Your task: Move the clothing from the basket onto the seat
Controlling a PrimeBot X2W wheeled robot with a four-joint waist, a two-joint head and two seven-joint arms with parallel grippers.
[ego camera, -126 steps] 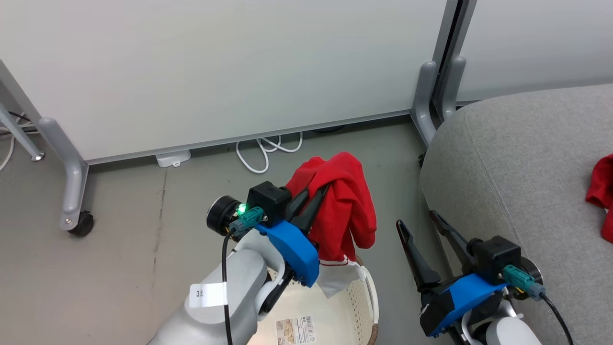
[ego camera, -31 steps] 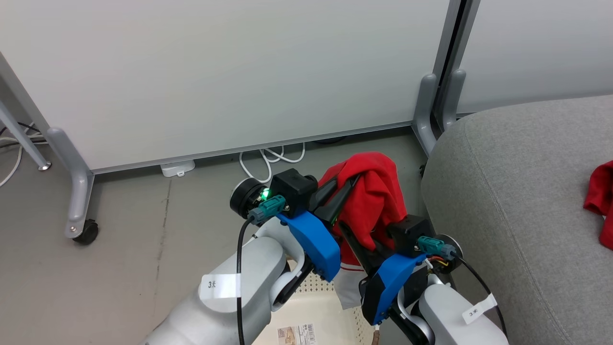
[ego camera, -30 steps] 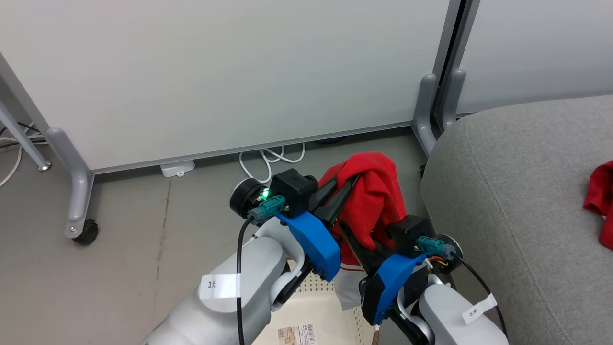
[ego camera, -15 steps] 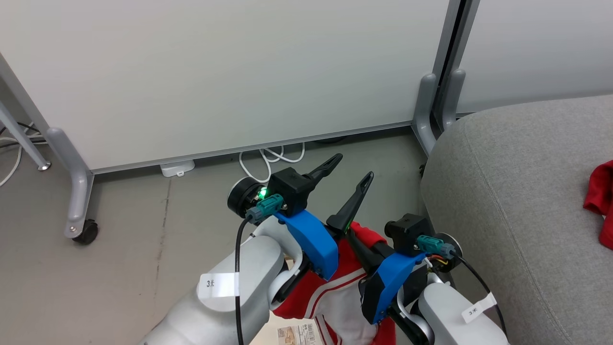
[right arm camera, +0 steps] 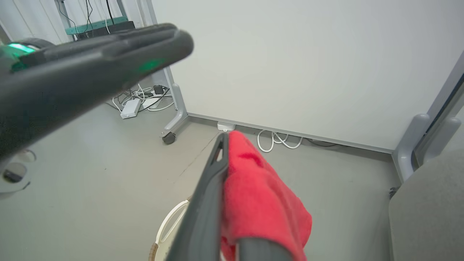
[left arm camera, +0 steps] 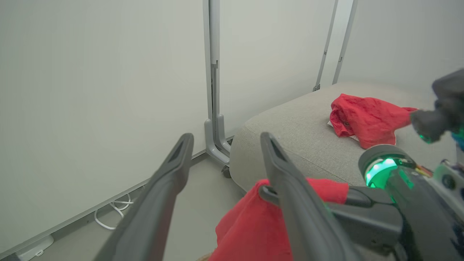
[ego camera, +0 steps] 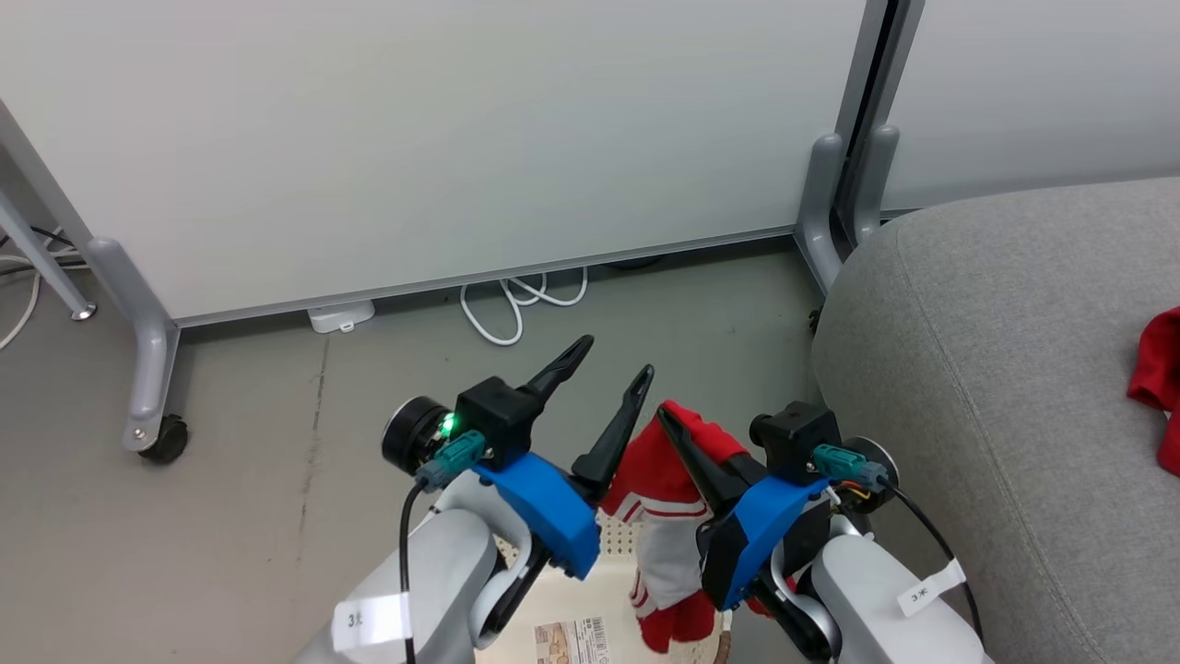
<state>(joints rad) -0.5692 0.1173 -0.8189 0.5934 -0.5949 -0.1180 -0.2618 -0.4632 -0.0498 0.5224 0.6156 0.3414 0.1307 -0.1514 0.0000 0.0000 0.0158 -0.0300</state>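
- Over the basket (ego camera: 616, 546): right end effector (ego camera: 690, 438) pinches a red-and-white garment (ego camera: 666, 526) that hangs above it. Left end effector (ego camera: 616, 360) spread, empty, just beside.
- Seat (ego camera: 996, 350) close on the right. Partition foot (ego camera: 834, 203) and cables (ego camera: 516, 300) on the floor beyond.
- Left wrist view shows a second red garment (left arm camera: 362, 117) whole on the seat; head view cuts it off.
- Right wrist view: one finger buried in cloth. Arms hide most of the basket.

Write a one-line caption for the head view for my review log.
The right hand grips a red-and-white garment over the basket, the left hand open beside it, the grey seat to the right.
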